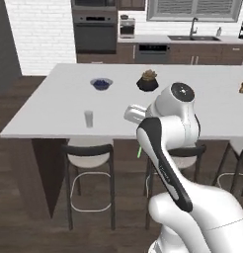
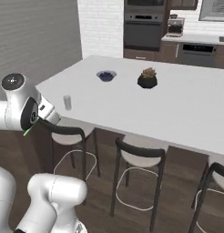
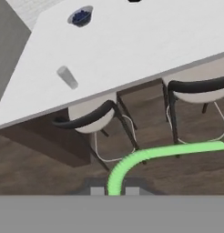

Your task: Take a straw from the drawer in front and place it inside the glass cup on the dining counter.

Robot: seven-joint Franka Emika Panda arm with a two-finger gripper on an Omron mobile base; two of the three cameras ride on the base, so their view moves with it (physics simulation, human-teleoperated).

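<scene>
Two bar stools stand tucked under the near edge of the dining counter (image 1: 54, 104) in the left base view, the left stool (image 1: 89, 150) directly below the glass cup (image 1: 89, 118), which stands upright near the counter's front edge. Further back on the white slab sits a shallow bowl of blue berries (image 1: 101, 83), and to its right a dark plant pot (image 1: 147, 81); the two are well apart from the cup. The white arm (image 1: 168, 128) rises from the lower right, its hand held in front of the counter's edge, between the stools. A short stretch of the pale green straw (image 1: 139, 151) shows just below the arm's hand, hanging down against the dark space under the counter.

Seen from the hand, the gripper (image 3: 114, 190) is clamped tight on the foot of the straw, which curves up from between the two finger tips and bends away to the right across the wooden floor (image 3: 50, 168), ending beside the right stool (image 3: 196, 88). Cup, bowl and counter lie above it in this tilted view, the cup well apart from the straw.

From the right base view the straw pokes out as a thin green sliver beside the arm's wrist, left of the cup and below the counter's level. Behind the counter stand a built-in oven (image 2: 143, 27) and a white brick wall (image 2: 98, 25).
</scene>
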